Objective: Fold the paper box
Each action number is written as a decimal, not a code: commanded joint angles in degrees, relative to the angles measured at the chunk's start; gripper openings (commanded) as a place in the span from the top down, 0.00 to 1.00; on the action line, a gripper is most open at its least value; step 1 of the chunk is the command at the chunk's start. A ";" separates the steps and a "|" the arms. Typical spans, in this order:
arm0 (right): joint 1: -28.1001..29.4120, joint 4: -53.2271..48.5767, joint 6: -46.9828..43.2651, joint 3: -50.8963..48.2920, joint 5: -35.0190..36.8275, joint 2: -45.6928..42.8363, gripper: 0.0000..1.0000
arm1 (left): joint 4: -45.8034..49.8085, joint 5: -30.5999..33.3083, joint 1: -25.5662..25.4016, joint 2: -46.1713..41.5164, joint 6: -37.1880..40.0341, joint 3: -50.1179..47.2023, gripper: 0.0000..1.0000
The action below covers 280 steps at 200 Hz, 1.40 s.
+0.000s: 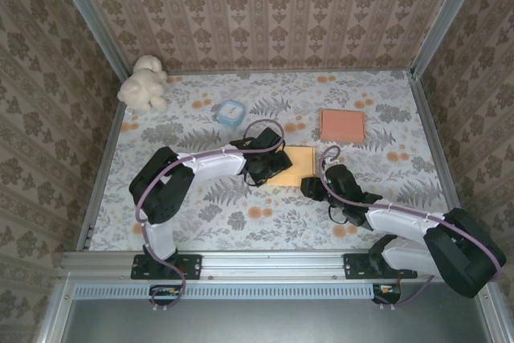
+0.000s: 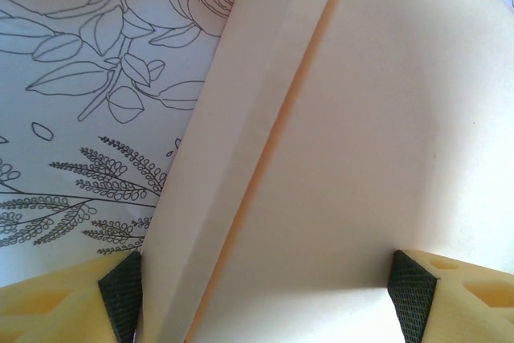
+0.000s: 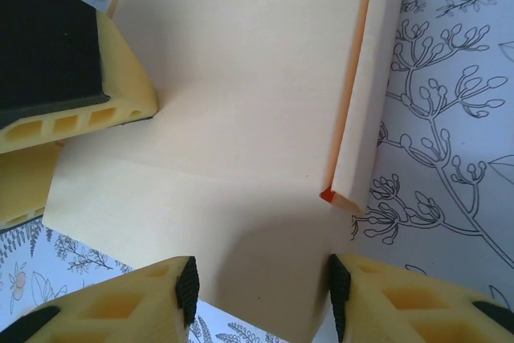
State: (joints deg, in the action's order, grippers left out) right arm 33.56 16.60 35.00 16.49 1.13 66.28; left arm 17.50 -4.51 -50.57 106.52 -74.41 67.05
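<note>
Paper box [image 1: 295,165]: pale yellow-orange sheet, lying flat near the middle of the surface [image 1: 201,222], between the two hands. Appears slightly longer across than deep, long side running roughly left to right, though hard to judge with its left end covered. Along one edge, a narrow flap [image 3: 361,102] folded up and over, with brighter orange showing beneath it. In the left wrist view, a long crease down the length of the sheet. Print on the surface: outline flowers, ferns and leaves. Left hand [image 1: 261,168] over the sheet's left end, spread wide, black-padded fingers [image 2: 120,295] standing at either side of the paper; cannot tell whether pressing on its edges. Right hand [image 1: 315,188] at the near right corner, its fingers [image 3: 181,291] parted, with that corner lying between them and not visibly nipped. Further back on the right, well apart from the sheet, an orange-red square pad [image 1: 342,125]. Behind the left hand, a small blue-rimmed thing [image 1: 230,112]. In the far left corner, a white plush toy [image 1: 144,83].
</note>
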 commanded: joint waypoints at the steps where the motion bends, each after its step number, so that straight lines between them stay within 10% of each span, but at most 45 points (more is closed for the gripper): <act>1: 0.72 0.08 -0.55 -0.17 1.13 -1.78 0.52 | 3.80 1.70 0.20 2.29 -1.30 -2.36 0.19; 280: 0.85 8.48 -1.97 -0.12 6.27 12.50 0.64 | 3.40 1.26 0.46 2.71 -1.21 -2.70 0.20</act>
State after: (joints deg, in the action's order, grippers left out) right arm 33.80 25.36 34.22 16.43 6.02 75.31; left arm 16.23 -3.33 -50.13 106.52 -74.43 66.70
